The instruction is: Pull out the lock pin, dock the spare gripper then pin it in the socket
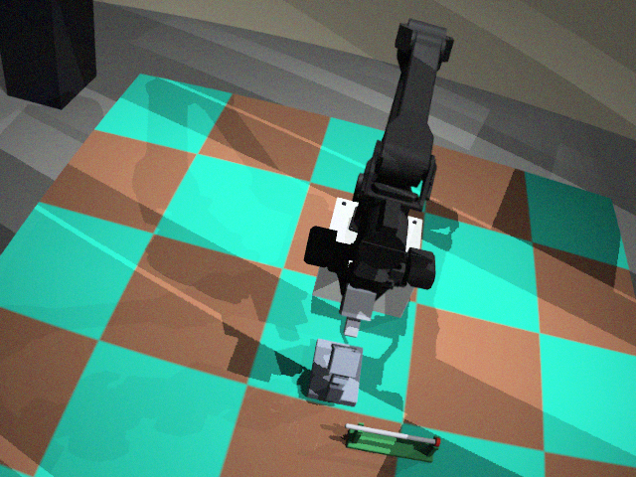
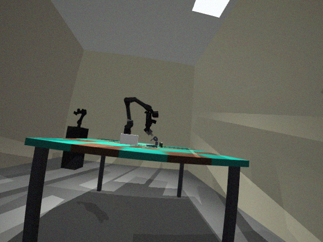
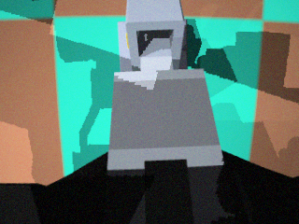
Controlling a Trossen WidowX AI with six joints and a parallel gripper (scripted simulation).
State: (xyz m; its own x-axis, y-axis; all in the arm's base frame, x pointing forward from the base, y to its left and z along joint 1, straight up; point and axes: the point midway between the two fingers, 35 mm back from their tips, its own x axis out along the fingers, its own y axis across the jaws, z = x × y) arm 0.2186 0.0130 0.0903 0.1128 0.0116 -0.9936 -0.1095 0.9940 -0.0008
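Note:
My gripper point(image 1: 361, 285) point(image 2: 147, 128) point(image 3: 161, 153) is shut on the grey spare gripper point(image 1: 358, 303) point(image 2: 149, 132) point(image 3: 161, 112) and holds it above the table. Its narrow spigot point(image 1: 352, 327) point(image 3: 157, 63) points at the mount. The grey mount point(image 1: 317, 377) point(image 2: 156, 143) stands on the table with its tilted square socket point(image 1: 345, 360) point(image 3: 178, 37) facing the spigot. The top view shows a gap between spigot and socket; in the wrist view the spigot overlaps the lower edge of the opening. The white lock pin point(image 1: 385, 432), with a red head, lies across the green cradle point(image 1: 388, 448), outside the socket.
A white-topped box point(image 1: 345, 213) point(image 2: 128, 139) stands on the checkered table point(image 2: 141, 154), behind and partly under the arm in the top view. The cradle stands just beyond the mount. A black pedestal point(image 1: 49, 51) point(image 2: 72, 156) with another arm point(image 2: 81, 117) stands off the table.

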